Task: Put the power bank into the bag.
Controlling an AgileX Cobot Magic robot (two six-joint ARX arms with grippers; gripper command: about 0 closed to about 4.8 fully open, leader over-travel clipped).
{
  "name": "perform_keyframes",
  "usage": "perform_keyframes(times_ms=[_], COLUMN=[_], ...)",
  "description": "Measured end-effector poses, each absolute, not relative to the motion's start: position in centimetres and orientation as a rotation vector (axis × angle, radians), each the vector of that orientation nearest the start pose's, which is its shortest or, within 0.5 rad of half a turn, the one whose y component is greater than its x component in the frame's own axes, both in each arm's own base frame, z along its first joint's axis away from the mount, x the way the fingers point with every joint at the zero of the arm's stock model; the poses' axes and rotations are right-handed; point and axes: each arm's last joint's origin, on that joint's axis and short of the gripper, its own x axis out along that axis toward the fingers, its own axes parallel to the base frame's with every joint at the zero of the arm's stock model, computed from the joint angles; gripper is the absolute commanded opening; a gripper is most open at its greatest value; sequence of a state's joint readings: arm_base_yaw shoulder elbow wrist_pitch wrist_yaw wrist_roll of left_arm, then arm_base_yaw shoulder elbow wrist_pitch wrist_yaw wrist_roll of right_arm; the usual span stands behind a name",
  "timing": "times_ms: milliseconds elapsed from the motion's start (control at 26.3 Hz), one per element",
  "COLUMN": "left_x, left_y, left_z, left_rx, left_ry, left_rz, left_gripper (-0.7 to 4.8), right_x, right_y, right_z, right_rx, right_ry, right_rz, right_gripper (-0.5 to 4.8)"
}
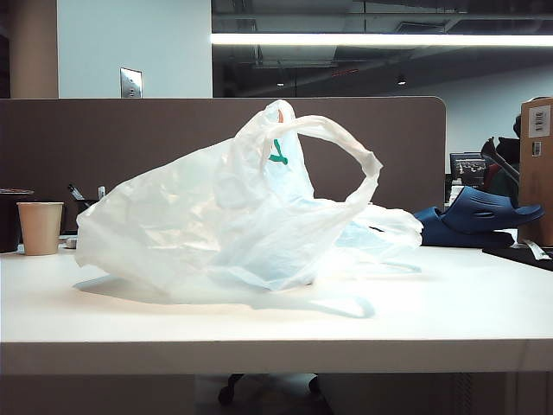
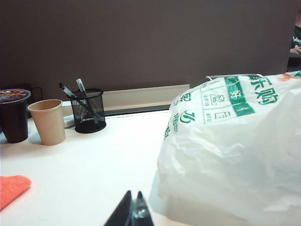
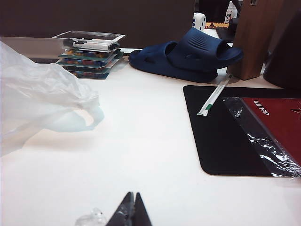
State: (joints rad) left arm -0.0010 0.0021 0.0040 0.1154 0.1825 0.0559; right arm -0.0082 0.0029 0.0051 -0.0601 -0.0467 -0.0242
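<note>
From across the room, the bag (image 1: 233, 225) sits crumpled in the middle of the white table (image 1: 449, 320), thin, see-through white plastic puffed up, one loop handle arching high on the right and a bit of green and orange print near the top. A paper cup (image 1: 40, 227) stands at the far left and dark blue sandals (image 1: 479, 216) lie at the far right. The power bank does not show in any view.

From the left wrist, the left gripper (image 2: 133, 213) hangs well above the table with its fingers pressed together, just beside the bag (image 2: 230, 150), whose green print faces it. A mesh pen holder (image 2: 88, 111) stands beyond.

From the right wrist, the right gripper (image 3: 130, 212) is likewise pressed together, empty, the bag's (image 3: 37, 99) edge off to one side, a black mat (image 3: 221, 136) on the other.
</note>
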Motion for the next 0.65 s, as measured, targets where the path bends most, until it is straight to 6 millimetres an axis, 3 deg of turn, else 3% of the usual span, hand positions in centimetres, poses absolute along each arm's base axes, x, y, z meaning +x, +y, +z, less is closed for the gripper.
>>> perform_keyframes(times_ms=[647], left_x=[9.64], left_y=[-0.53], left_z=[17.58], left_rx=[0.061], left_ry=[-0.122], left_rz=[-0.18], left_gripper=[-0.06], right_x=[9.72], right_y=[0.06], right_z=[15.65], right_rx=[-0.021], right_ry=[0.085], right_rz=[0.04], right_gripper=[-0.08])
